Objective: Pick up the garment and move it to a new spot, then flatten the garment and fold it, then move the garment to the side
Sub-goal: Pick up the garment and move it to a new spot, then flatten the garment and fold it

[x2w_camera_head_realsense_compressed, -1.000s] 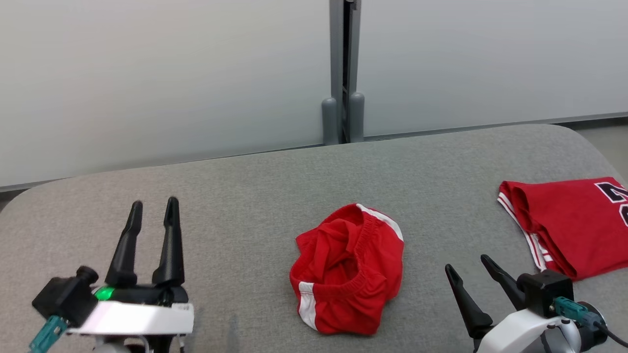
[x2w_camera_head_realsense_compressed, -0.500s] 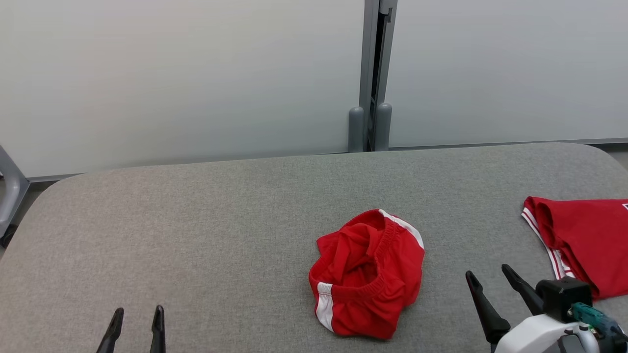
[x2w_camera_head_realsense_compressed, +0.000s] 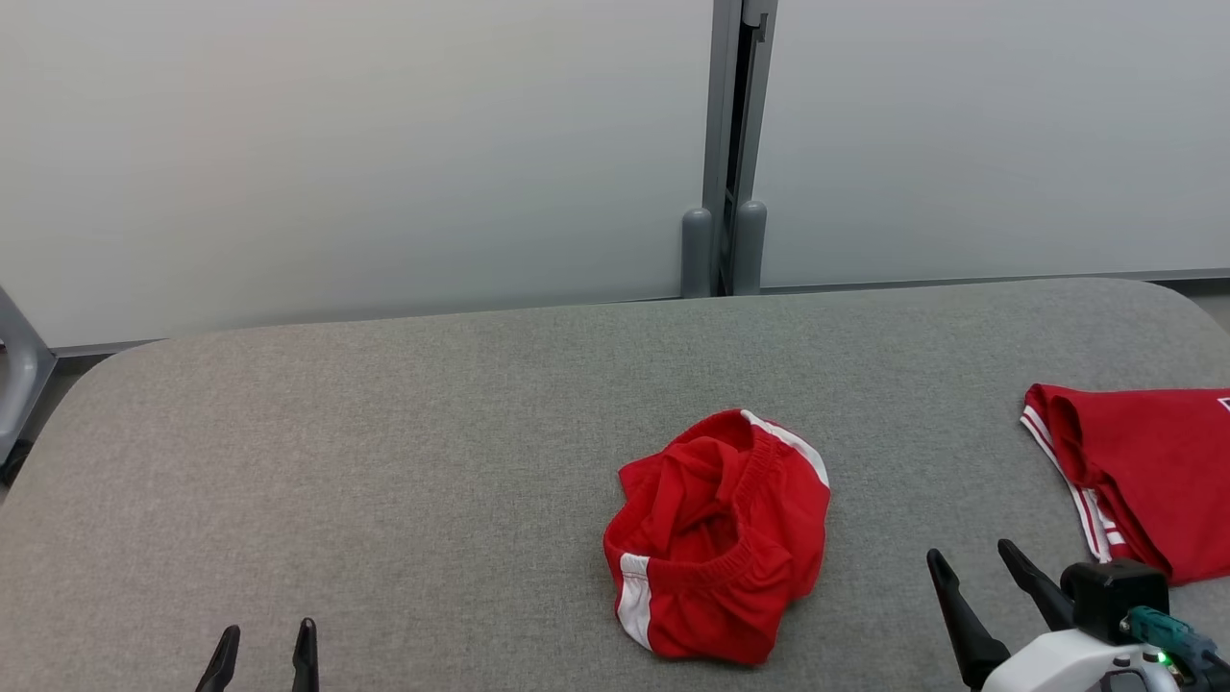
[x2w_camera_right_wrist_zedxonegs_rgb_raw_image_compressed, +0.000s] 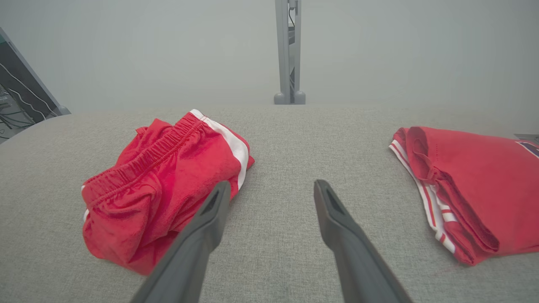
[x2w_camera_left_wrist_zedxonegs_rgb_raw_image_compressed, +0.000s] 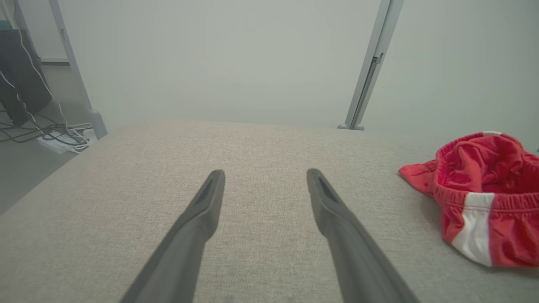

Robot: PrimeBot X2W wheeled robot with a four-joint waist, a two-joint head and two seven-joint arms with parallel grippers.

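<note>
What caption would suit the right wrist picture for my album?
Open right gripper poised above the table, between crumpled red shorts and a folded red jersey.

surface: we see a grey cloth-covered table, rounded corners | middle: we find red shorts with white stripes, crumpled in a heap | right: we note a folded red jersey, well apart from the shorts

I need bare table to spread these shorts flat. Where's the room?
Widest free patch: the grey table left of the crumpled red shorts, out to its rounded left edge. A bare strip also runs behind the shorts to the far edge. Tighter on the right, between shorts and folded red jersey.
</note>
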